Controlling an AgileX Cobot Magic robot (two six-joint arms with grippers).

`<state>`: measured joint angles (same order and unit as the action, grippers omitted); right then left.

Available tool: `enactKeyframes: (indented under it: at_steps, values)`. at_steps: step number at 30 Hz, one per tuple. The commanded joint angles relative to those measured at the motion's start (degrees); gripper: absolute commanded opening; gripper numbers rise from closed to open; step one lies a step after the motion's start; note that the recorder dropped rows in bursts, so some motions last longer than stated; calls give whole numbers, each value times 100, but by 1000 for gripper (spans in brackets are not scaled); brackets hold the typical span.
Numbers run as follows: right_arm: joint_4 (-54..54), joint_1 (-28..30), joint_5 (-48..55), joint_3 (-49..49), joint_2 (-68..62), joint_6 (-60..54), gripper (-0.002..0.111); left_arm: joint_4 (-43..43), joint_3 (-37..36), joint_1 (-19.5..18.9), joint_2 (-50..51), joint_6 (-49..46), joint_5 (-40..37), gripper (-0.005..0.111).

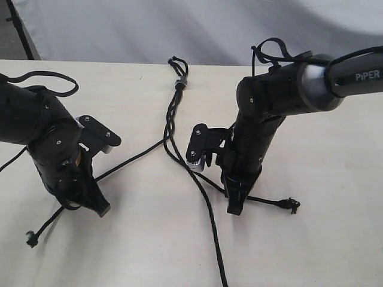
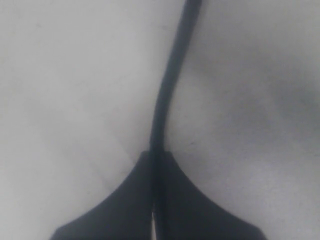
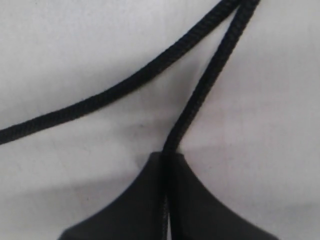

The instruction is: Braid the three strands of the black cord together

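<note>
Black, thin and matte, the black cord [image 1: 172, 113] lies lengthwise on the pale wood-grained tabletop [image 1: 335, 179], between the two arms. Its small knot [image 1: 179, 82] and short loop [image 1: 176, 61] sit near the far edge. Below the knot the three strands run close together, crossing one another, and then fan apart.

The left strand [image 1: 128, 160], a thin black rope-like length, slants out toward the left tool [image 1: 102, 209]. That tool points down at the tabletop with its dark jaws closed on the strand. In the left wrist view the left strand [image 2: 170, 75] enters straight between the pressed-together tips of the left tool [image 2: 154, 155]. Its free end trails past the tool to a small knotted tip [image 1: 31, 241] on the tabletop.

The right strand [image 1: 266, 201] leads the other way to the right tool [image 1: 234, 208], which also points down with its jaws clamped on it. Beyond the tool, its knotted end [image 1: 293, 205] rests just beside the arm. In the right wrist view the right strand [image 3: 210, 85] runs into the closed right tool [image 3: 169, 157]. A second strand [image 3: 115, 95] lies loose beside it, and the two meet farther off.

The middle strand [image 1: 210, 224] lies free, running between the two tools toward the near edge.
</note>
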<state>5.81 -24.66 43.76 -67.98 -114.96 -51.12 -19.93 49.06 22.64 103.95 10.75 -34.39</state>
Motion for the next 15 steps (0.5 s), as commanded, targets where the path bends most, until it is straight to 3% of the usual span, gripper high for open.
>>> enactKeyframes:
  at_steps: [1,3,4,6,9,12,15]
  values:
    - [21,36,-78,21,-6,-72,15,91,-69,-23,71,180,35,2]
    - [21,36,-78,21,-6,-72,30,91,-69,-23,71,193,35,6]
    - [21,36,-78,21,-6,-72,45,91,-69,-23,71,193,92,13]
    - [21,36,-78,21,17,-61,61,91,-69,-23,71,193,154,25]
    - [45,51,-151,10,317,52,69,91,-69,-23,71,193,174,37]
    - [35,91,-173,10,1036,251,70,91,-57,-23,27,193,303,38]
    - [35,564,-185,10,1718,620,70,396,-57,-23,-425,312,557,38]
